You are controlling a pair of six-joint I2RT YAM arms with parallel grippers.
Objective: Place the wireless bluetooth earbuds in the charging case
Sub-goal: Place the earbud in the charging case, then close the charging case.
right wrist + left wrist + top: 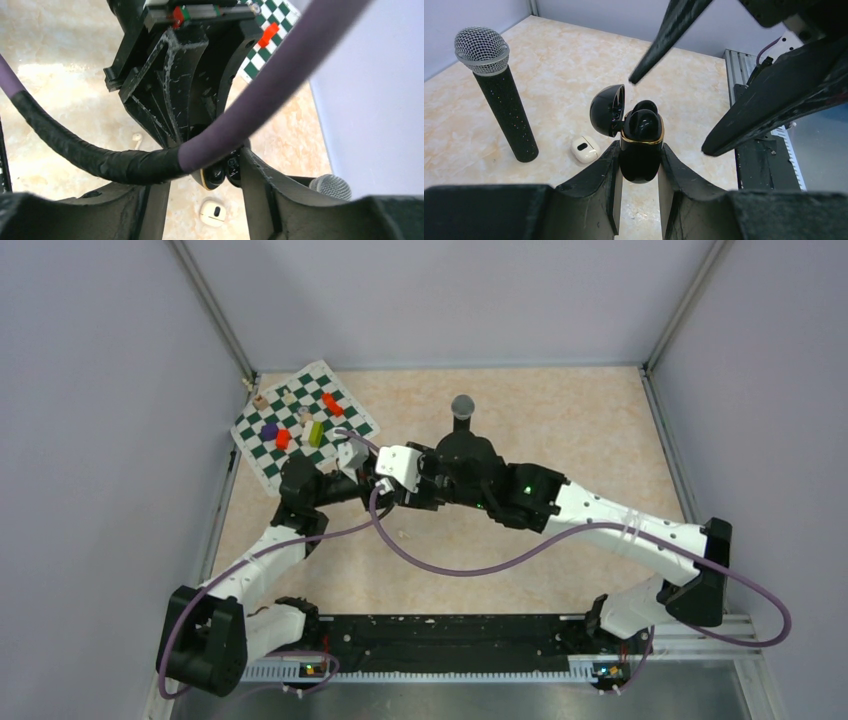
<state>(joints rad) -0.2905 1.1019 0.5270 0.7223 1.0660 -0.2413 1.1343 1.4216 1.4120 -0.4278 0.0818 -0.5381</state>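
While the left jaws grip the open charging case [639, 160] with a black earbud [642, 122] already in, the right jaws hang spread and empty, whitish earbud [585, 149] left on the counter [574, 60].

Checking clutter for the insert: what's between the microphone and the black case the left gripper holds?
One small whitish rounded piece lies between the microphone and the black case, touching neither; the left wrist view shows it.

The black charging case [640, 160], gold-rimmed, stands upright with its lid swung open, clamped in the left pincer [640, 148]. Two black earbuds [642, 125] sit in its top. A whitish earbud [403, 534] lies on the worktop [560, 420].
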